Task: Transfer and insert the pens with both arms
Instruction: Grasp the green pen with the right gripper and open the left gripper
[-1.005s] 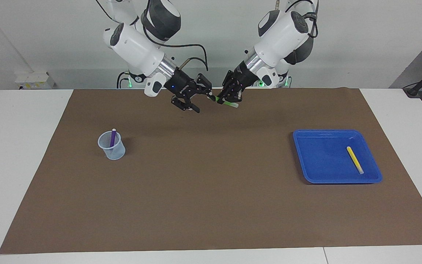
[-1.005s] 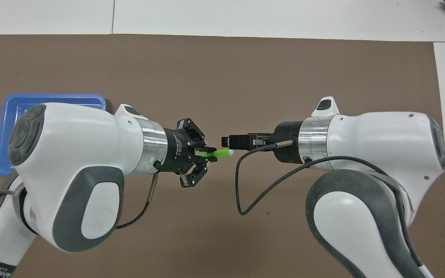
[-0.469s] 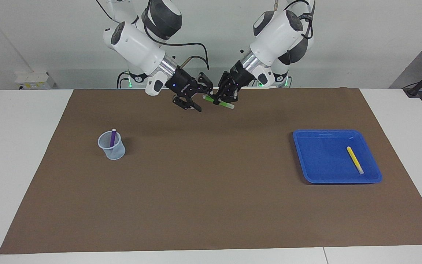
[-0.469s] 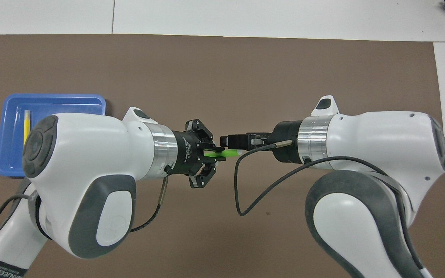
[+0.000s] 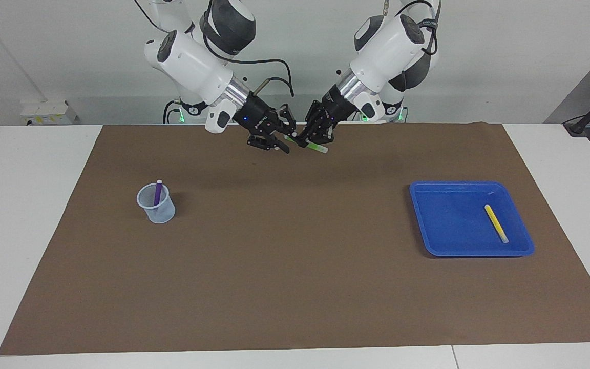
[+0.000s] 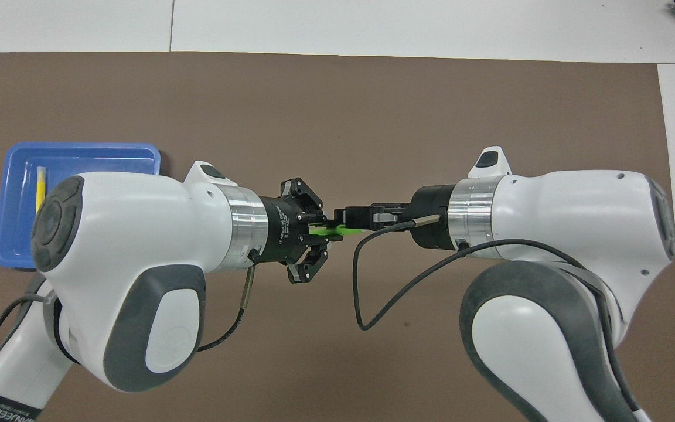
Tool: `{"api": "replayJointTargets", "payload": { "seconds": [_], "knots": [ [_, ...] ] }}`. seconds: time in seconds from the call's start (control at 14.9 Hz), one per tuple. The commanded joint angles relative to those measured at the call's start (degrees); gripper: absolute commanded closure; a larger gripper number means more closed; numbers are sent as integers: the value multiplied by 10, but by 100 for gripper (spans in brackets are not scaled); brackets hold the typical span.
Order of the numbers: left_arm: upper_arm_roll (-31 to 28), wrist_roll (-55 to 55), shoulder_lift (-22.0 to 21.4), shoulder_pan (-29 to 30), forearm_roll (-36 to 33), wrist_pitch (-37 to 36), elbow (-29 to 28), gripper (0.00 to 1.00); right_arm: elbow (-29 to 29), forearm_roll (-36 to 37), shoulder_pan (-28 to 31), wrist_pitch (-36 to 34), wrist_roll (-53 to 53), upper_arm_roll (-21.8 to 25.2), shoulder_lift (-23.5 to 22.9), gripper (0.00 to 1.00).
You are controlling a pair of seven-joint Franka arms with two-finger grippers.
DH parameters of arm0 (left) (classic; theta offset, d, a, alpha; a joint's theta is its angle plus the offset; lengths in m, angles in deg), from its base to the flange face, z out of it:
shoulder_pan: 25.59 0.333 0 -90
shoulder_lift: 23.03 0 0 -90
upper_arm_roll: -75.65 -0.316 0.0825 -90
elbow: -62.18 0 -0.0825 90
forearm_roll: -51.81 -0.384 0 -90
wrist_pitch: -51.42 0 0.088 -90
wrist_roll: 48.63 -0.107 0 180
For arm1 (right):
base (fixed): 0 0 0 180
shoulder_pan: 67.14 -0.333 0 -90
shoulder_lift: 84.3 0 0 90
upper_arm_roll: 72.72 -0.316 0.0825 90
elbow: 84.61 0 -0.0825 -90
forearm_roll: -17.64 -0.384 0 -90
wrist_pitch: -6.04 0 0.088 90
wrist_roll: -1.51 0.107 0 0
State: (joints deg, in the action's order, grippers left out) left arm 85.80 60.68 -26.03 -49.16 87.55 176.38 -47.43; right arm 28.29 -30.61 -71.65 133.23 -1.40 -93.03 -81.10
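Brown matting [image 5: 295, 266] covers the table; no writing is legible. Above it, the left gripper [image 5: 309, 141] pinches the green pen [image 5: 315, 147]; whether the right gripper [image 5: 280, 142], at the pen's other end, grips it I cannot tell.

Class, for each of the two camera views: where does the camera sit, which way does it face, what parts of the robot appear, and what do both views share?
Facing view: high across the table, facing the robots; both arms up to the picture's top edge, the cup holding the purple pen, the blue tray with the yellow pen.
Overhead view: above the robots' end, looking steeply down; forearms, wrists, grippers, part of the tray.
Shared: left gripper holding the green pen, right gripper at its other end, over the brown mat.
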Motion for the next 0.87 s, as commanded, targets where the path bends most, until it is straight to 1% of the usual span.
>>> {"api": "replayJointTargets", "payload": {
  "seconds": [0.0,0.13,0.2,0.34,0.4,0.47,0.8],
  "knots": [
    [-7,-8,-15,-8,14,13,-21,100,-7,-3,-4,-1,4,-3,-5,56],
    [-7,-8,-15,-8,14,13,-21,100,-8,-3,-3,-11,3,-3,-5,55],
    [-7,-8,-15,-8,14,13,-22,100,-8,-3,-4,-13,3,-3,-4,58],
    [-7,-8,-15,-8,14,12,-22,100,-8,2,-3,-13,0,-3,-5,79],
    [-7,-8,-16,-7,14,12,-22,100,-8,2,-3,-13,1,-3,-5,94],
    [-7,-8,-16,-7,14,12,-22,100,-8,2,-4,-13,3,-3,-5,100],
    [-8,-8,-16,-7,14,10,-21,100,-8,2,-3,-15,10,-3,-4,100]
  ]
}}
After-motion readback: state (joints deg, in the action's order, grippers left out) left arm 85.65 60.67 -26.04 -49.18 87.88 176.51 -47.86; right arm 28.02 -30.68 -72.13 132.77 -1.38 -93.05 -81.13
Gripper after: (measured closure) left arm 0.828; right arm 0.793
